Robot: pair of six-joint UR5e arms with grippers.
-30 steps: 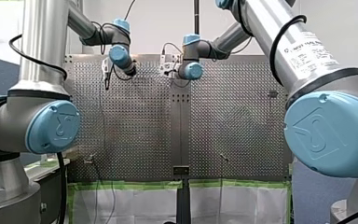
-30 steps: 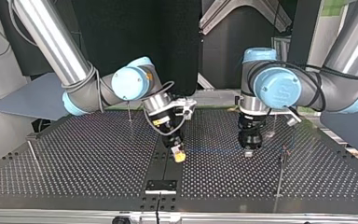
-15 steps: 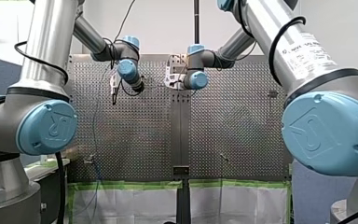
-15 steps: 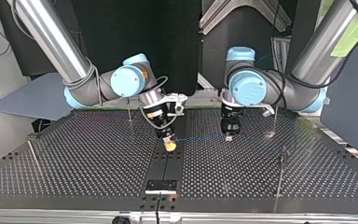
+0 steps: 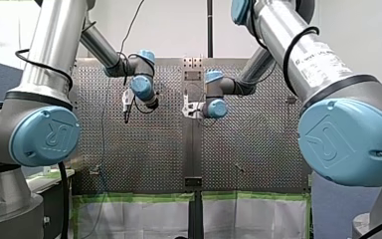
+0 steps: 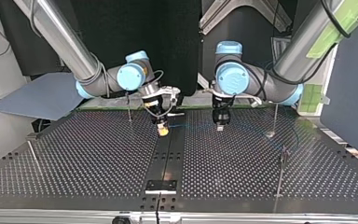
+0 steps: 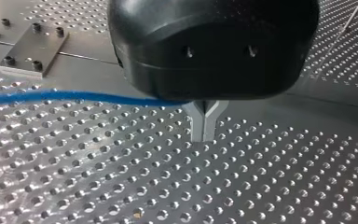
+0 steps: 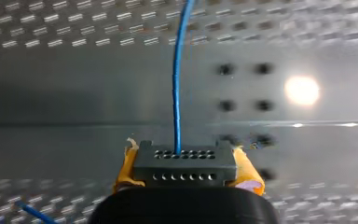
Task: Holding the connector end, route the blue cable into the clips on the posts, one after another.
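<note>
Yellow-padded right end effector tight around connector, left end effector pinching blue cable.

Opposed views across table; wrist close-ups

Silver arms, blue joint caps, black cables

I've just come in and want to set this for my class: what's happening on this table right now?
Two robot arms are handling a blue cable over the perforated table. My right arm's hand, with yellow pads, clamps the dark connector; the cable runs from it across to my left arm's hand, whose metal fingers are shut on it. Both hands hang low near the table's middle. Whether the cable sits on any post yet is too small to tell.
</note>
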